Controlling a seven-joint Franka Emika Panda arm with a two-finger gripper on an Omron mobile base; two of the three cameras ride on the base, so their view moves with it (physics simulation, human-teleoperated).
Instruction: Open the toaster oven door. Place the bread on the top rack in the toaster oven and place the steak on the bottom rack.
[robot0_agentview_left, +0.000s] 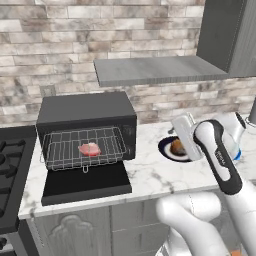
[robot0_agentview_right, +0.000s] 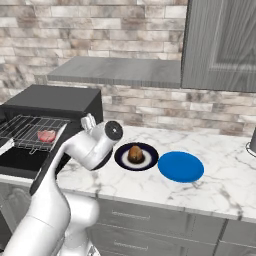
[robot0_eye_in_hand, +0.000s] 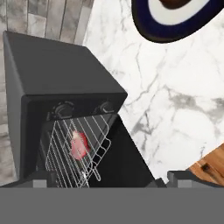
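The black toaster oven (robot0_agentview_left: 85, 107) stands at the counter's left with its door (robot0_agentview_left: 85, 187) folded down flat. The wire racks are slid out over the door. The pink steak (robot0_agentview_left: 90, 149) lies on the bottom rack (robot0_agentview_left: 107, 157), the one with a front loop. The top rack's wires overlap it and I cannot separate them. The brown bread (robot0_agentview_right: 135, 154) sits on a dark-rimmed plate (robot0_agentview_right: 122, 159) right of the oven. My gripper (robot0_eye_in_hand: 111, 179) is open and holds nothing. It hangs above the counter between oven and plate, looking down on the oven (robot0_eye_in_hand: 57, 65) and steak (robot0_eye_in_hand: 78, 145).
A blue plate (robot0_agentview_right: 181, 166) lies right of the bread's plate. A gas stove (robot0_agentview_left: 10, 165) adjoins the oven on the left. A grey hood shelf (robot0_agentview_left: 155, 70) and a cabinet (robot0_agentview_right: 220, 45) hang overhead. Bare marble counter (robot0_agentview_left: 150, 172) lies in front of the plates.
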